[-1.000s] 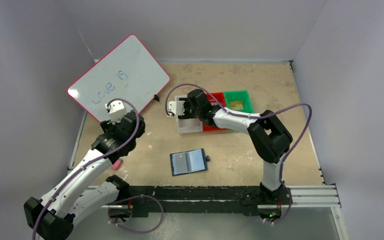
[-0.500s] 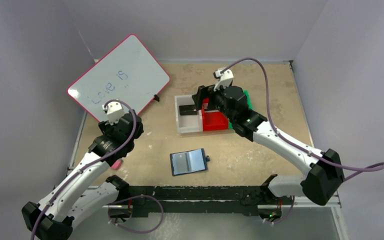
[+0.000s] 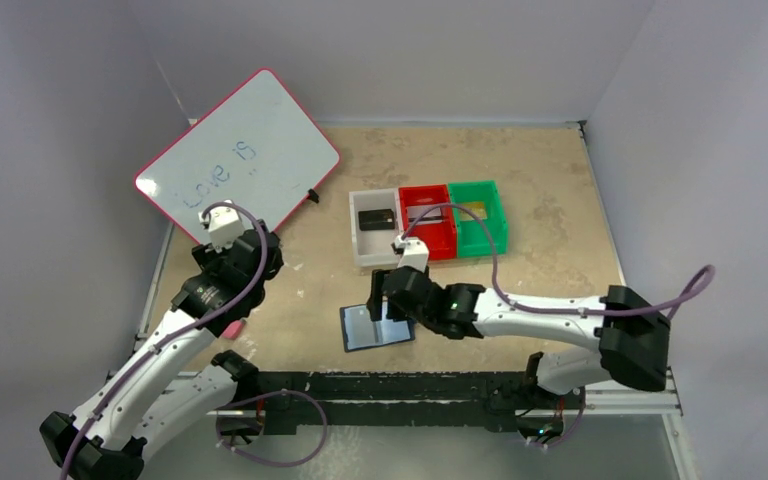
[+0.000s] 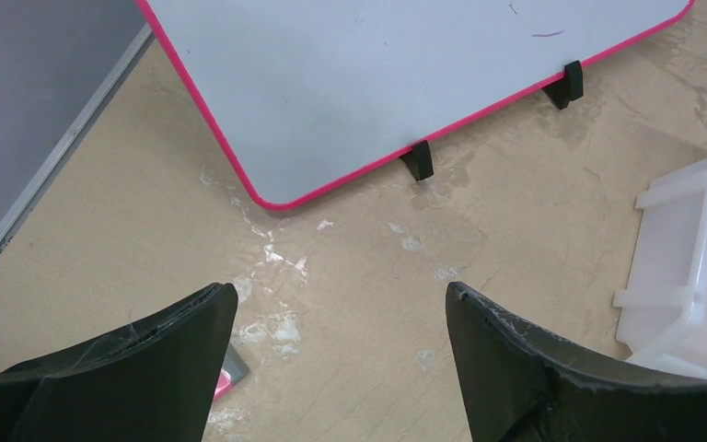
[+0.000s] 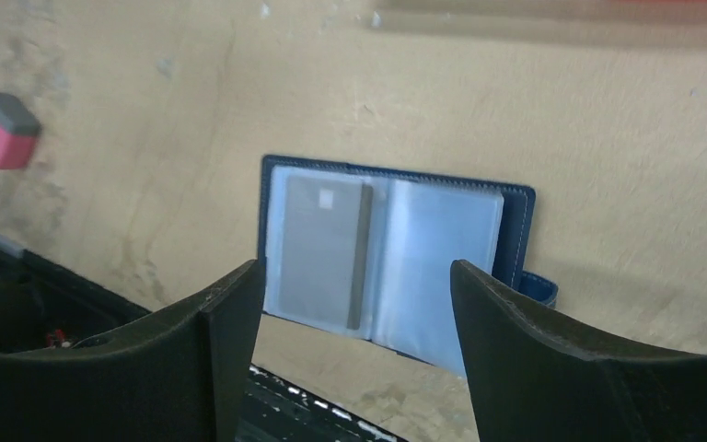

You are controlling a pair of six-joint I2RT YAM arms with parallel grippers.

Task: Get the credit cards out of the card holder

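Observation:
The card holder point(image 5: 423, 258) lies open near the table's front edge, dark blue outside with light blue pockets. A silver-grey credit card point(image 5: 320, 247) sits in its left pocket. My right gripper point(image 5: 357, 269) hovers open just above it, fingers either side and touching nothing; in the top view the right gripper point(image 3: 380, 302) covers the holder's point(image 3: 360, 335) upper right part. A black card point(image 3: 376, 218) lies in the white bin point(image 3: 358, 250). A gold-tan card point(image 3: 472, 209) lies in the green bin point(image 3: 500, 228). My left gripper point(image 4: 341, 293) hangs open and empty over bare table, far left.
A red bin point(image 3: 430, 243) stands between the white and green ones. A pink-framed whiteboard point(image 3: 235, 160) leans at the back left. A pink eraser point(image 3: 232, 328) lies beside the left arm. The white bin's wall point(image 4: 690, 267) shows at the left wrist view's right edge.
My right arm swung from the bins back toward the front and now hovers over the card holder. The black card stayed in the white bin. The left arm barely moved.

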